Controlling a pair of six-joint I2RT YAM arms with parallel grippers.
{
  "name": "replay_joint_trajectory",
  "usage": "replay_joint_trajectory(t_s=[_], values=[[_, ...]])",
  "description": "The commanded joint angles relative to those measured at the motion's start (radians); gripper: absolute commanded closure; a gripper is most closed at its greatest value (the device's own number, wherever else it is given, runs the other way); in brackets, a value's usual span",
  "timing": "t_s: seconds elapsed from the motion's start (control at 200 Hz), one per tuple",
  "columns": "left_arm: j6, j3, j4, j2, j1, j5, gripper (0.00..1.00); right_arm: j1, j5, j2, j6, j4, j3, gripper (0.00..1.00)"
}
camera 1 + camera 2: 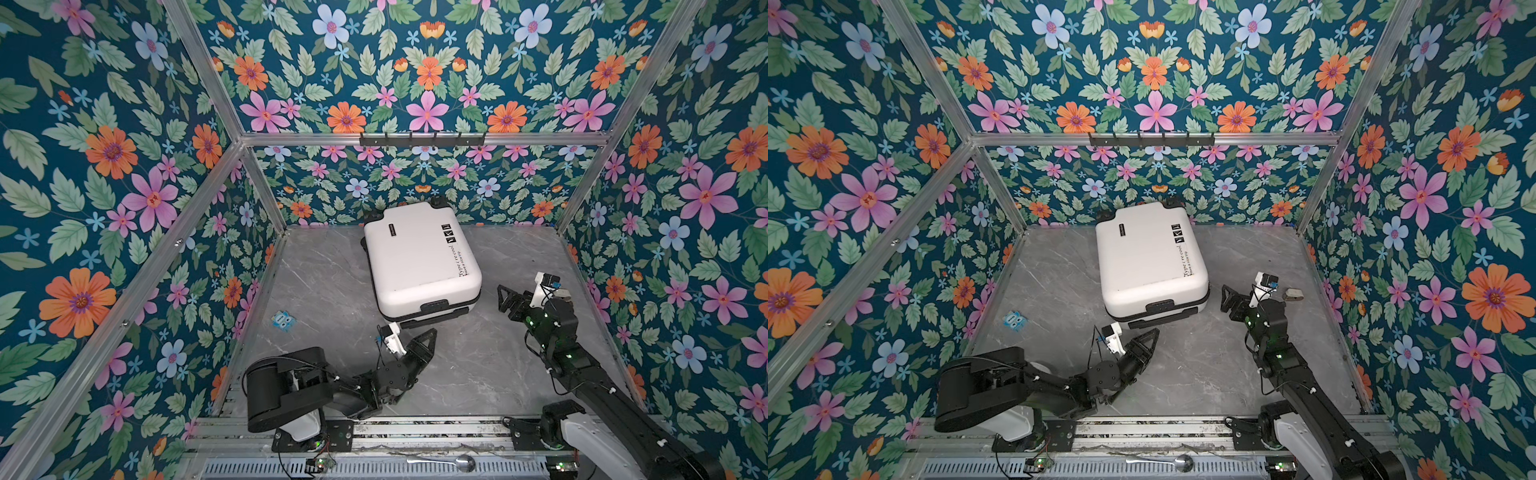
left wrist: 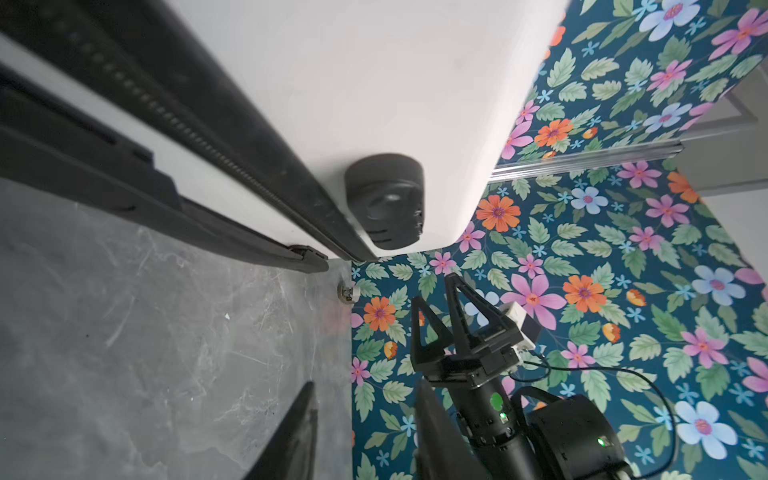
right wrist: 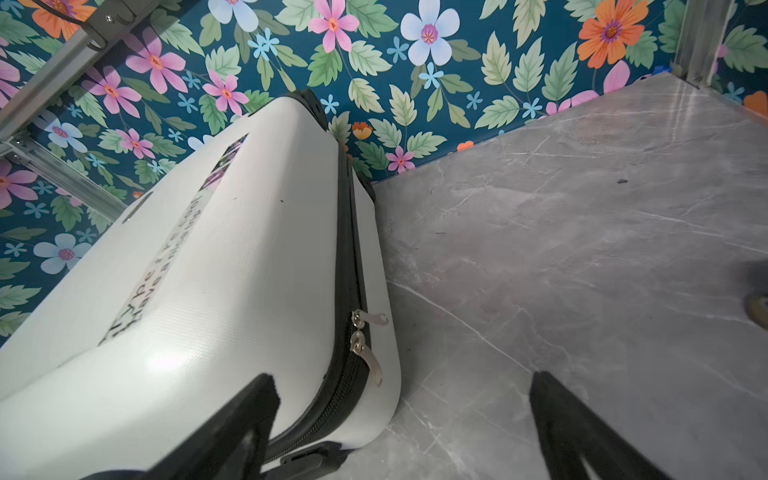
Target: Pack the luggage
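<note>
The white suitcase lies closed and flat on the grey worktop, near its back edge. The left gripper, jaws parted and empty, sits just off the handle side. The right gripper, spread wide and empty, is beside the suitcase's right side.

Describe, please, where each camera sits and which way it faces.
Top views: high above the robot's base, looking down and forward at the closed luggage on the grey table; both arms show, with left gripper and right gripper.
Left wrist: on the left arm near the table, facing the luggage's zipper band; the left gripper's open jaws and the right gripper show.
Right wrist: on the right arm, facing the luggage's side and zipper pulls; the right gripper's wide-open jaws show.
Shared: every view shows luggage and table.
</note>
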Motion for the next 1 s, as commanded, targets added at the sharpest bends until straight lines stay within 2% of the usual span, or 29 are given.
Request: replay_joint_trajectory(t_s=[0.0, 0.14, 0.285, 0.345, 0.41, 0.49, 0.61, 0.66, 0.74, 0.815, 0.92, 0.995], values=[[0.178, 0.045, -0.235, -0.089, -0.001, -0.030, 0.48, 0.001, 0.047, -0.043, 0.013, -0.069, 0.007, 0.01], [0.432, 0.163, -0.541, -0.246, 0.000, -0.089, 0.23, 0.001, 0.052, -0.092, 0.007, -0.084, 0.005, 0.01], [0.767, 0.282, -0.686, -0.364, 0.003, -0.190, 0.02, 0.001, -0.051, -0.144, -0.083, -0.047, -0.012, 0.01], [0.896, 0.349, -0.752, -0.391, 0.020, -0.216, 0.01, 0.001, -0.040, -0.149, -0.081, -0.070, 0.003, 0.01], [1.041, 0.432, -0.839, -0.414, 0.045, -0.169, 0.00, 0.001, -0.025, -0.144, -0.079, -0.109, 0.029, 0.01], [1.112, 0.509, -0.925, -0.434, 0.051, -0.209, 0.02, 0.001, -0.012, -0.145, -0.071, -0.140, 0.055, 0.01], [1.311, 0.466, -0.775, -0.473, 0.051, -0.259, 0.08, 0.001, -0.012, -0.177, -0.064, -0.094, 0.045, 0.01], [1.393, 0.448, -0.703, -0.498, 0.052, -0.248, 0.01, 0.001, -0.017, -0.181, -0.071, -0.070, 0.043, 0.01], [1.493, 0.451, -0.655, -0.513, 0.075, -0.206, 0.00, 0.001, 0.000, -0.145, -0.085, -0.098, 0.081, 0.01], [1.500, 0.478, -0.642, -0.496, 0.177, -0.201, 0.00, 0.001, 0.041, -0.075, -0.107, -0.134, 0.138, 0.01], [1.360, 0.491, -0.690, -0.477, 0.420, -0.103, 0.00, 0.001, 0.056, 0.037, -0.150, -0.102, 0.197, 0.01], [1.338, 0.472, -0.667, -0.445, 0.566, -0.070, 0.00, 0.001, 0.057, 0.123, -0.196, -0.112, 0.250, 0.01]])
